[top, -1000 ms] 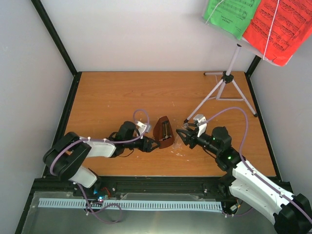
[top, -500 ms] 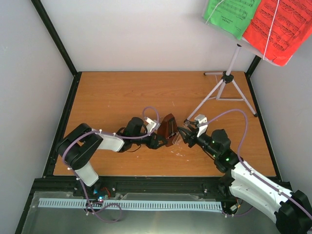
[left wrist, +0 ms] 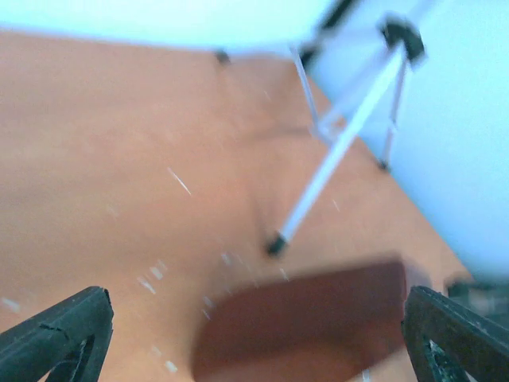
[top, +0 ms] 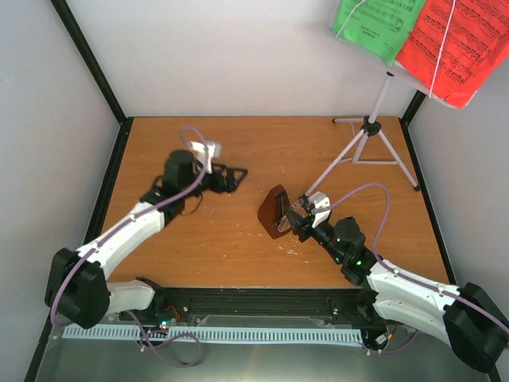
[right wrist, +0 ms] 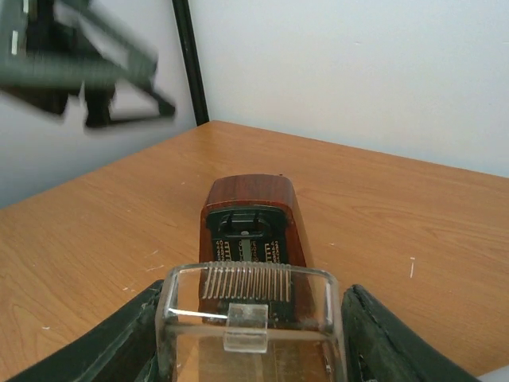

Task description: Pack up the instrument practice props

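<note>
The dark brown metronome (top: 274, 212) stands on the table's middle, narrow top pointing up. In the right wrist view the metronome (right wrist: 250, 208) shows its open scale face, and my right gripper (right wrist: 251, 334) is shut on the clear cover (right wrist: 250, 312), holding it at the metronome's front. My left gripper (top: 235, 177) is open and empty, raised to the back left of the metronome. Its wrist view is blurred and shows the metronome (left wrist: 310, 318) between its spread fingers (left wrist: 56, 338). The white tripod stand (top: 367, 142) holds green sheets (top: 378, 24) and red sheets (top: 453, 44); its plate is hidden.
The tripod's legs (left wrist: 342, 147) spread over the table's back right corner. Black frame posts (top: 87, 60) and white walls close in the table (top: 199, 239) on three sides. My left gripper shows blurred in the right wrist view (right wrist: 79, 72).
My left gripper has let go of the metronome and swung up to the back left. My right gripper has brought the clear cover up against the metronome, which has shifted slightly right.
</note>
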{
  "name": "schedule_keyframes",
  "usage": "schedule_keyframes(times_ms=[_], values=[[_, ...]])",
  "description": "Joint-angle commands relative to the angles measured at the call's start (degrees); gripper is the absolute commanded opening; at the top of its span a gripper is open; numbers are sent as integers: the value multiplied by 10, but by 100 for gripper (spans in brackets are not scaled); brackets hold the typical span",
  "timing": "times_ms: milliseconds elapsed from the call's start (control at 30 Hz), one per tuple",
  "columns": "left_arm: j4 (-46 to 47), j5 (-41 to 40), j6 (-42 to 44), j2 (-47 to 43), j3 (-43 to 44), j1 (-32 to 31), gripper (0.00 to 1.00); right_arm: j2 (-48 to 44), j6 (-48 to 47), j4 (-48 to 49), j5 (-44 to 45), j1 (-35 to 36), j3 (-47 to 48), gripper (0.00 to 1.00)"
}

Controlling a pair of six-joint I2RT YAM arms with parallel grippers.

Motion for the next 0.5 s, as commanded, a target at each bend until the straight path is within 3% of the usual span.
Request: schedule_keyframes(times_ms=[0, 67, 133, 300, 467], values=[[-232, -101, 86, -19, 174, 73, 100, 40, -15, 114, 16, 9, -8, 53], [-262, -129, 130, -10, 240, 106, 100, 56, -13, 134, 12, 9, -9, 53], [-248, -183, 154, -14, 254, 118, 99, 71, -14, 152, 11, 9, -10, 53], [-121, -278, 214, -51, 138, 122, 99, 107, -14, 179, 4, 9, -10, 54], [-134, -280, 217, -39, 135, 124, 99, 152, -14, 214, -3, 10, -12, 54]])
